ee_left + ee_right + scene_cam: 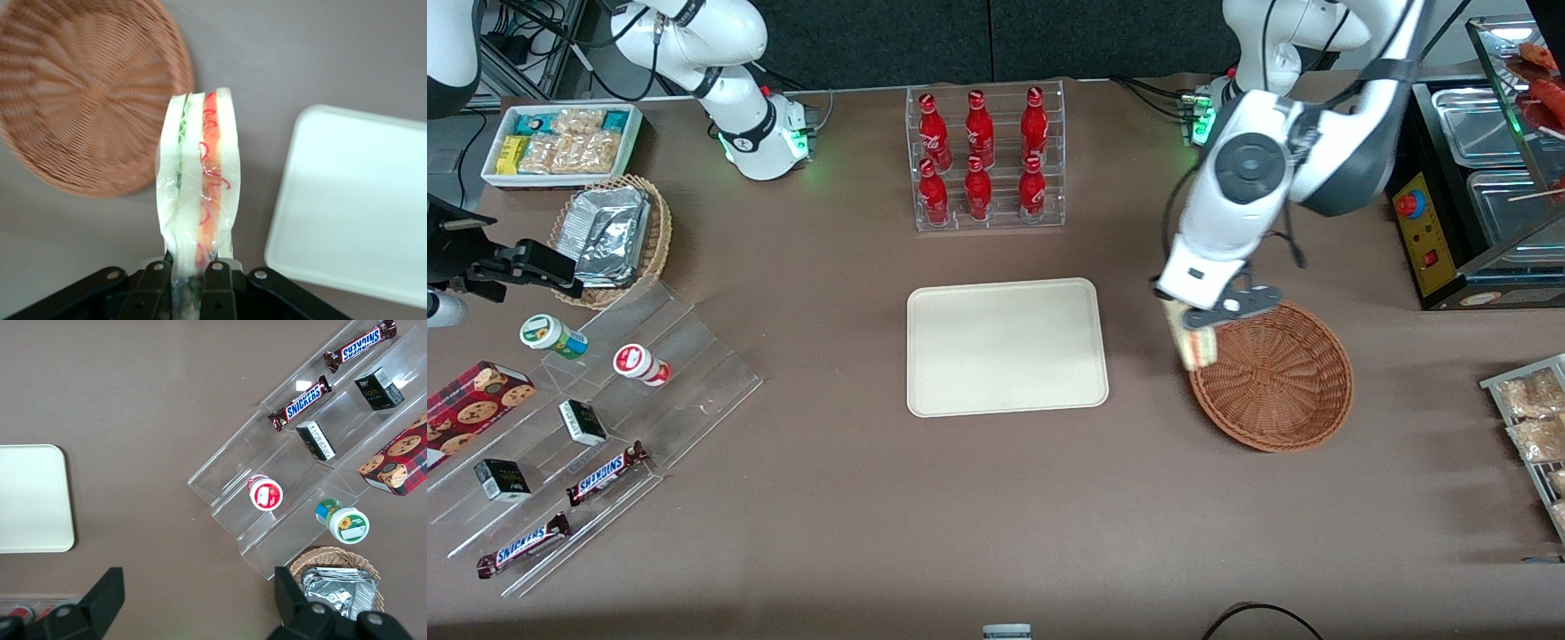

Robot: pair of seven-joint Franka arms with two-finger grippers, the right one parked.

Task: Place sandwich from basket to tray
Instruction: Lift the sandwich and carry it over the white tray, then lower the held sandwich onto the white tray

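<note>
Brown cloth-covered counter (871,498) carries everything.

Flat cream-white rectangular tray (1007,347) with rounded corners and low rim: middle of the counter, bare, long axis running between the two arms' ends of the counter.

Round reddish-brown woven wicker basket (1276,378): toward the working arm's end of the counter, apart from the tray with a strip of bare cloth between them. Nothing lies in it.

Left arm's tool (1199,322): above the basket's rim on the edge nearest the tray. Clenched on the sandwich; in the wrist view the black fingers (217,290) pinch the wedge at one end.

Triangular white-bread sandwich (1197,345) in clear film, red-orange and green filling along the cut edge: out of the basket, held in the air, hanging from the tool with its long axis pointing down toward the counter. Layers stand on edge between the fingers.

Key relation: seen from the front camera, the tray centre lies at about 9 o'clock from the held sandwich, at nearly the same depth on the counter. Judgement: the coming move is a sideways carry toward the parked arm's end, then a lowering. The wedge hangs end-down, so it will likely tip onto a flat face on release.
</note>
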